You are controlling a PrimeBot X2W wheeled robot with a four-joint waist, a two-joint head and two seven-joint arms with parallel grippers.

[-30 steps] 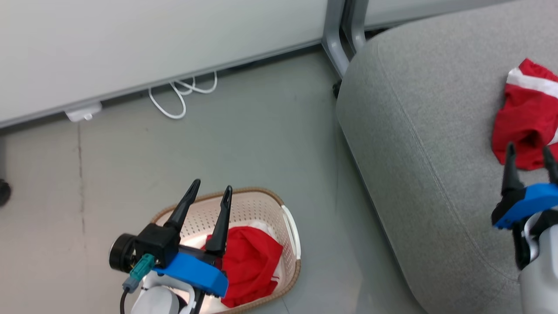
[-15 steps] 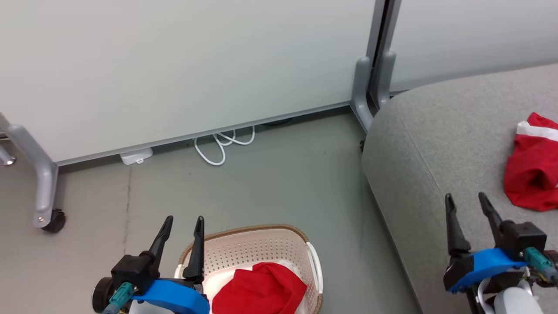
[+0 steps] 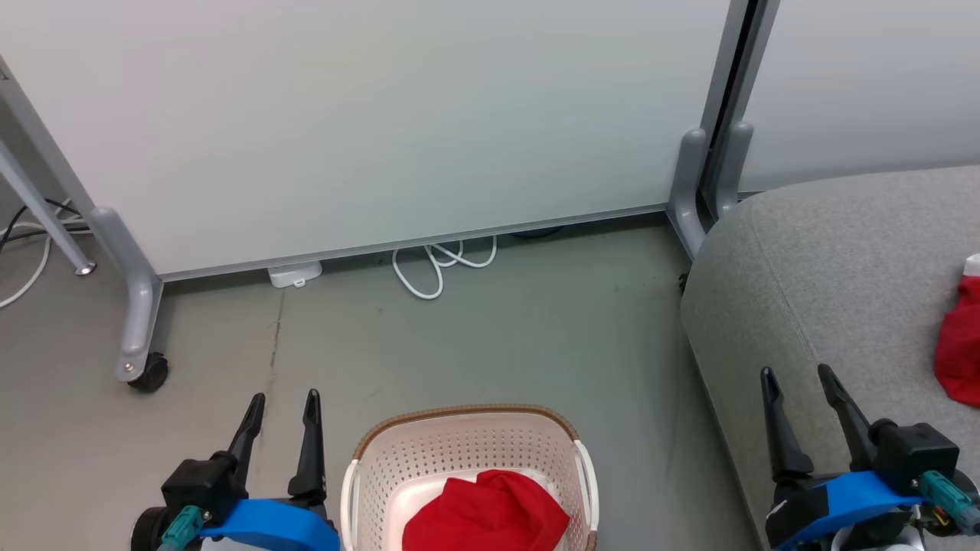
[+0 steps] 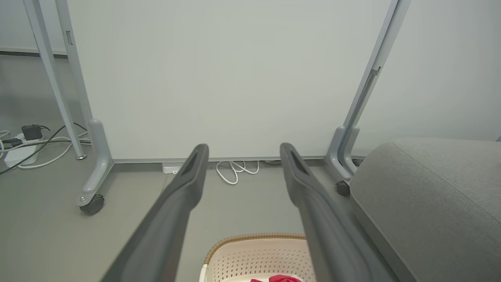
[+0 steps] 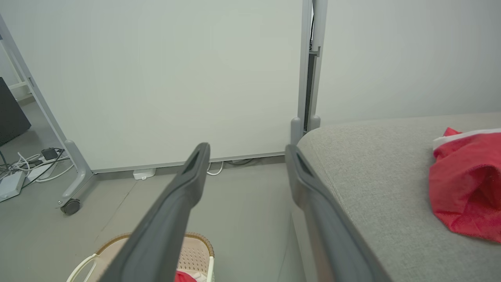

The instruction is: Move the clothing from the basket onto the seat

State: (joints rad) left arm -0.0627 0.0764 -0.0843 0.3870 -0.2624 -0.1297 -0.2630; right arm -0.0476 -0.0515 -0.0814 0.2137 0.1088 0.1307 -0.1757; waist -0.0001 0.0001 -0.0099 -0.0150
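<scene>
The cream basket (image 3: 459, 448) with its brown rim stands on the floor at the bottom centre, and a red garment (image 3: 490, 520) lies bunched inside it. The basket's rim (image 4: 254, 237) also shows in the left wrist view. A second red garment with white trim (image 5: 465, 184) lies on the grey seat (image 3: 834, 275) at the right, cut by the edge (image 3: 961, 344) in the head view. My left gripper (image 3: 283, 398) stands open to the left of the basket, holding nothing. My right gripper (image 3: 796, 375) is open over the seat's front corner, empty.
A white partition panel (image 3: 383, 115) on grey wheeled legs (image 3: 142, 321) stands behind the basket. White cable loops (image 3: 440, 264) and a white plug box (image 3: 295, 274) lie at its foot. More cables and a power strip (image 4: 17, 147) lie at the far left. Grey floor lies between the basket and the seat.
The head camera has tilted up and turned, so the scene has shifted down and right. Both grippers have drawn back low; the right one has left the garment on the seat.
</scene>
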